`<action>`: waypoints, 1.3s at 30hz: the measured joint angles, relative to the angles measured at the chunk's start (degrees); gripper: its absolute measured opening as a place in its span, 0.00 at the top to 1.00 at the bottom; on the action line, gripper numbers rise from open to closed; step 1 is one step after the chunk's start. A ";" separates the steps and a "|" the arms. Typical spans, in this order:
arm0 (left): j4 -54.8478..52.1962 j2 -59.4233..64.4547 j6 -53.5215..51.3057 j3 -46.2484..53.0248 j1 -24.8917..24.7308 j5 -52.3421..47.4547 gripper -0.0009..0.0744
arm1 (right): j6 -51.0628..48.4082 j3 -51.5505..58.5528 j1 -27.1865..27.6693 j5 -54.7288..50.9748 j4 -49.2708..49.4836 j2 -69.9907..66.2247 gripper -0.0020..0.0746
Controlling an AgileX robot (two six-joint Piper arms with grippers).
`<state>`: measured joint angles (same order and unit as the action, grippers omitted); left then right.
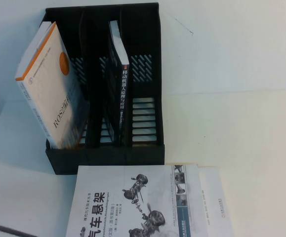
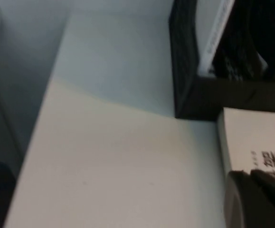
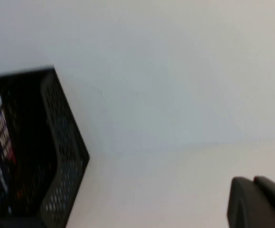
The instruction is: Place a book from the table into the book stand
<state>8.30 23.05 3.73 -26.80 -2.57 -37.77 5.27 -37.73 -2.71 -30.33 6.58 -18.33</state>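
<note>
The book (image 1: pixel 133 202), white with a black Chinese title and grey suspension pictures, lies at the table's (image 1: pixel 241 123) near edge, just in front of the black book stand (image 1: pixel 108 153). The stand's right compartment is empty. Neither gripper shows in the high view. In the left wrist view my left gripper (image 2: pixel 253 190) is shut, its tips over the book's cover (image 2: pixel 251 137) near its corner, with the stand (image 2: pixel 184 71) beyond. In the right wrist view my right gripper (image 3: pixel 256 194) is shut and empty above bare table, to the right of the stand (image 3: pixel 61 142).
A thick white book with an orange stripe (image 1: pixel 49 89) leans in the stand's left compartment. A dark-covered book (image 1: pixel 119 74) stands in the middle one. A white sheet or cover (image 1: pixel 214 197) sticks out to the right of the book.
</note>
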 joint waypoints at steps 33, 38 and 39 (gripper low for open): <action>71.31 44.07 -61.07 -1.51 0.87 -27.78 0.99 | -32.70 -2.91 -23.92 8.39 38.42 -75.43 0.97; 70.76 44.36 -59.58 -3.23 5.61 -25.08 0.99 | -32.43 -6.64 -24.47 8.68 37.57 -81.33 0.97; 70.11 44.36 -58.45 -3.61 7.11 -24.59 0.99 | -32.03 -7.52 -24.47 8.56 37.28 -82.15 0.97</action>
<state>78.41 67.41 -54.72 -30.41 4.54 -62.36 -26.76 -45.25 -27.18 -21.77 43.86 -100.47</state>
